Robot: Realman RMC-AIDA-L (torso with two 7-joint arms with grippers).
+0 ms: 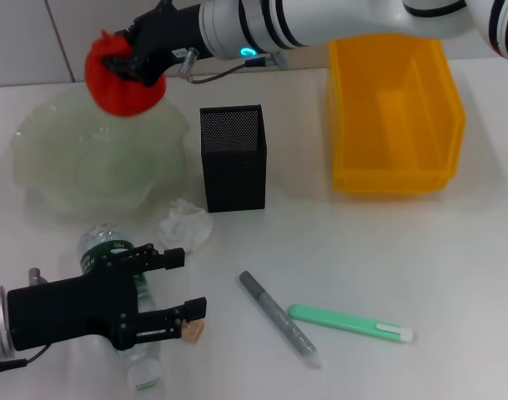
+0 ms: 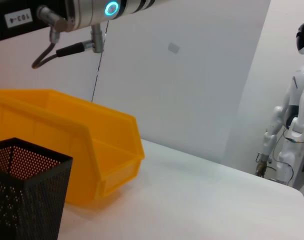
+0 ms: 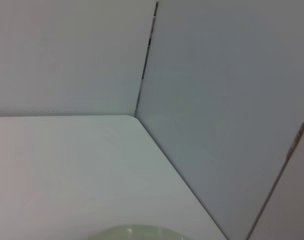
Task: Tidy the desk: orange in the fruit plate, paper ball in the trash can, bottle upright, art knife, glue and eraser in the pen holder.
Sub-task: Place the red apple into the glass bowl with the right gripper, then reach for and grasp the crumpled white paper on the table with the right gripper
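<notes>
My right gripper [image 1: 130, 63] is shut on the red-orange orange [image 1: 120, 90] and holds it above the far rim of the pale-green fruit plate [image 1: 62, 171], whose edge [image 3: 132, 233] shows in the right wrist view. At the front left my left gripper [image 1: 182, 283] stands open over the lying bottle [image 1: 102, 243]. The tan eraser [image 1: 193, 332] lies by its lower fingertip. The paper ball [image 1: 185, 223] sits in front of the black mesh pen holder [image 1: 233, 158] [image 2: 22, 192]. The yellow trash can [image 1: 395, 121] [image 2: 72, 145] stands at the back right.
A grey pen-shaped tool [image 1: 279, 319] and a mint-green stick with a white end [image 1: 349, 324] lie at the front centre; I cannot tell which is the art knife and which the glue. My right arm [image 1: 320, 21] spans the back of the table.
</notes>
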